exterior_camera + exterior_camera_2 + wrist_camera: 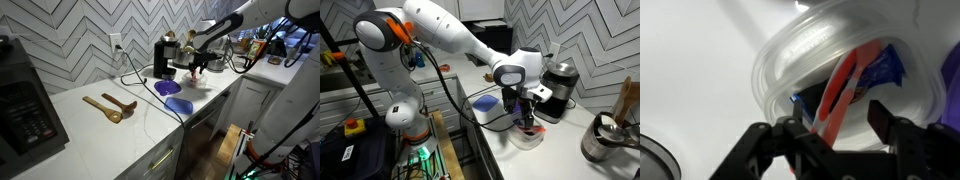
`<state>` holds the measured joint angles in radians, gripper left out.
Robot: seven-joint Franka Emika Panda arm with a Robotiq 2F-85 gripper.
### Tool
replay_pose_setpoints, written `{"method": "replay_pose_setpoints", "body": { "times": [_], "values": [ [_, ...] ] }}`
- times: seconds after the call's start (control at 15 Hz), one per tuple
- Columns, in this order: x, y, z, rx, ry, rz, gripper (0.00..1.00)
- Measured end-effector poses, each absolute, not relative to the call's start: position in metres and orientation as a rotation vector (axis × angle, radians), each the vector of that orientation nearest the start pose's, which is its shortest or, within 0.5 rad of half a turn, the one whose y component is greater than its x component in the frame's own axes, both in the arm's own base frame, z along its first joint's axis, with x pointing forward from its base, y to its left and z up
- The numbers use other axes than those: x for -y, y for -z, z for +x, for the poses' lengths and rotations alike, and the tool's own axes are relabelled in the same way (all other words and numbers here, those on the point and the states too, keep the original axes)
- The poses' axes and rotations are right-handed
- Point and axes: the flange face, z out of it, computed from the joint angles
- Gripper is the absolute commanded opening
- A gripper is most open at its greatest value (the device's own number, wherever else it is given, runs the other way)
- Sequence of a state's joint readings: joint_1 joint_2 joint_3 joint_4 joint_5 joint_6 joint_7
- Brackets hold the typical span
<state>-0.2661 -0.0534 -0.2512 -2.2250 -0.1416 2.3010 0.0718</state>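
Observation:
My gripper [838,122] hangs over a clear plastic container [768,70] on the white counter. Its two black fingers are spread apart, just inside the rim. An orange-red plastic utensil [847,82] stands tilted in the container, between the fingers and close to one of them. A blue packet [882,68] lies beside it. I cannot see the fingers pressing on either. In both exterior views the gripper [197,63] [525,113] points straight down at the container [199,82] [528,137].
A black coffee maker [164,57] [556,90] stands just behind the container. A purple plate [167,88], a blue lid [180,105] and two wooden spoons [110,106] lie on the counter. A black appliance [20,105] stands at one end. A metal pot [605,140] stands near the wall.

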Motion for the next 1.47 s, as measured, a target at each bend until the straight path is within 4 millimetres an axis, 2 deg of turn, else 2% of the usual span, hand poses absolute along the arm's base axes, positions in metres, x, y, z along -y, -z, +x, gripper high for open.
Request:
{"method": "replay_pose_setpoints", "body": {
  "times": [0.33, 0.73, 0.8, 1.0, 1.07, 1.13, 1.27, 1.47],
  "values": [
    [0.272, -0.397, 0.467, -0.865, 0.247, -3.107, 0.64],
    [0.275, -0.389, 0.468, -0.886, 0.249, -3.091, 0.66],
    [0.275, -0.388, 0.468, -0.887, 0.247, -3.091, 0.63],
    [0.277, -0.387, 0.467, -0.890, 0.242, -3.091, 0.38],
    [0.277, -0.386, 0.467, -0.891, 0.240, -3.091, 0.33],
    [0.277, -0.385, 0.467, -0.891, 0.237, -3.092, 0.34],
    [0.277, -0.384, 0.467, -0.892, 0.233, -3.092, 0.60],
    [0.279, -0.382, 0.467, -0.895, 0.226, -3.093, 0.80]
  ]
}}
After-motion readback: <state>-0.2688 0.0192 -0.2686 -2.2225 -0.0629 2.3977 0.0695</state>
